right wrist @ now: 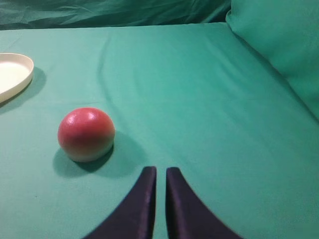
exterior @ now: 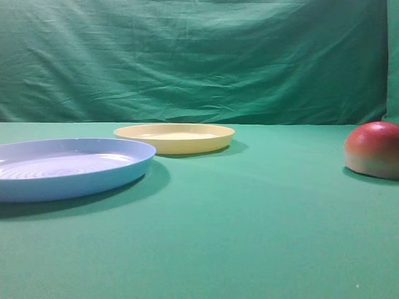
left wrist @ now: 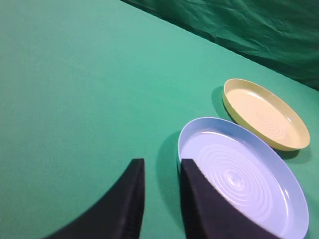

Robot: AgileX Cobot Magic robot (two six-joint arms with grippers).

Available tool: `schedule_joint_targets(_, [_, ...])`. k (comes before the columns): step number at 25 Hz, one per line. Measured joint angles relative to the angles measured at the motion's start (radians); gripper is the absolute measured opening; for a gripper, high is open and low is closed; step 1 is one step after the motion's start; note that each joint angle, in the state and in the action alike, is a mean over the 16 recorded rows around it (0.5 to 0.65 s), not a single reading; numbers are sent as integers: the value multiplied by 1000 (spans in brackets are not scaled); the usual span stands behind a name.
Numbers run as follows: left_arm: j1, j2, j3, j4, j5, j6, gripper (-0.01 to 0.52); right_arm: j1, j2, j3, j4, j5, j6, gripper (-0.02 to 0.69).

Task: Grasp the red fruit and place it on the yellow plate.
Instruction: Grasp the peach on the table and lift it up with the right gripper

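Well, my right claw [right wrist: 160, 172] hangs closed and empty over the green-clothed tabletop [right wrist: 209, 99], the fruit [right wrist: 86, 134] apart at its left, green drapes [exterior: 199, 56] behind.

I count two plates, a yellow plate [exterior: 175, 137] and a blue plate [exterior: 72, 168], one red fruit [right wrist: 86, 134], and two grippers, left [left wrist: 160, 174] and right [right wrist: 160, 172].

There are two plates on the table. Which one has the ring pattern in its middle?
The light-blue plate, the larger one, has raised concentric rings in its centre. The yellow plate beside it is smaller and looks smooth inside.
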Motion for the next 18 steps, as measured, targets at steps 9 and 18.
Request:
schedule_joint_targets(9, [0,0,0,0,0,0,157,0,0,0,0,0,0,0])
schedule_joint_targets(18, [0,0,0,0,0,0,157,0,0,0,0,0,0,0])
